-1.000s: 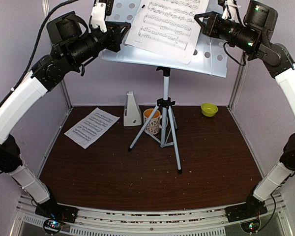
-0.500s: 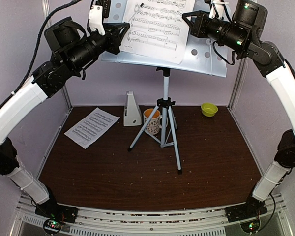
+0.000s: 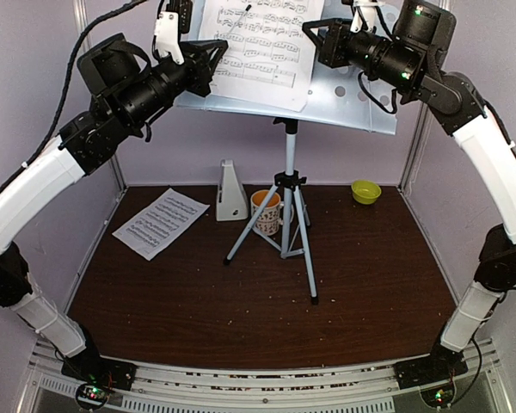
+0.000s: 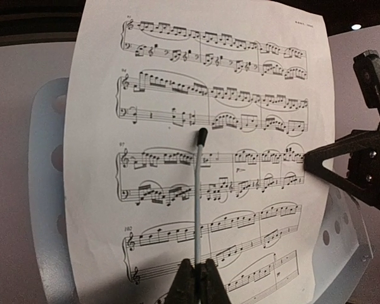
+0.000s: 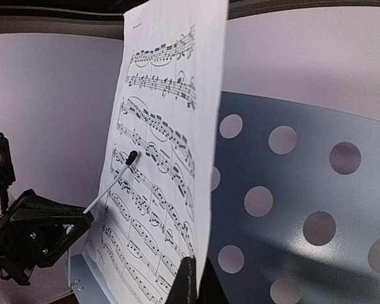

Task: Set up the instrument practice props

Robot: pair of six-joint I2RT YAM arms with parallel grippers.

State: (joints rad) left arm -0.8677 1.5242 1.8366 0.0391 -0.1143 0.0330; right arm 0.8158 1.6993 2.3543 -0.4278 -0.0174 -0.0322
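The pale perforated music stand (image 3: 361, 96) stands on its grey tripod (image 3: 289, 225) at the back. A sheet-music page (image 3: 258, 43) lies against the stand's desk. My right gripper (image 3: 310, 36) is shut on that page's right edge (image 5: 206, 190), with its jaws (image 5: 196, 282) pinched on the paper. My left gripper (image 3: 221, 53) is shut on a thin white rod (image 4: 197, 202) whose black tip touches the page. A second page (image 3: 161, 222) lies flat on the table at the left. The white metronome (image 3: 230, 194) stands beside the tripod.
A patterned mug with an orange inside (image 3: 266, 212) sits against the tripod legs. A small green bowl (image 3: 365, 191) is at the back right. Purple walls close in the brown table (image 3: 267, 301) on three sides.
My right gripper has moved left with the page, sliding it leftward across the stand's desk. The left arm has barely shifted and still holds the rod.
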